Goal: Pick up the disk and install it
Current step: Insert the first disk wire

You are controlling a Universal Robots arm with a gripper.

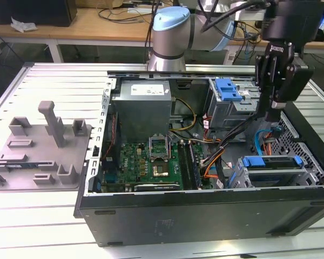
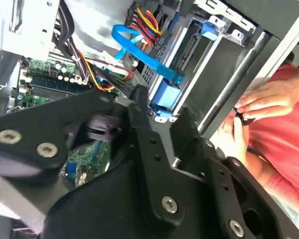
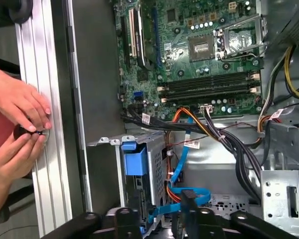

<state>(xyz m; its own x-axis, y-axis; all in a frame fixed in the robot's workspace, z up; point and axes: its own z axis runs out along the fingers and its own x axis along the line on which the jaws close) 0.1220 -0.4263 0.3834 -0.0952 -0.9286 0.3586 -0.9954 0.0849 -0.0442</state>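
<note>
Open tower computer case (image 1: 205,210) lies on its side on the slatted table (image 1: 54,81). You find the disk (image 1: 270,162) sitting on edge in the drive cage at the exterior view's lower right, blue carrier up. The gripper (image 1: 272,112) hovers above the case, just past that cage and apart from the disk; its fingers are wide apart.

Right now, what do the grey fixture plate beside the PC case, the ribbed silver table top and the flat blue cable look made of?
Grey fixture plate with upright posts: matte, uniform grey, probably plastic. Ribbed silver table top: pale, softly shiny slotted profiles, likely aluminium. Flat blue cable: glossy, bends freely, so a plastic jacket.
</note>
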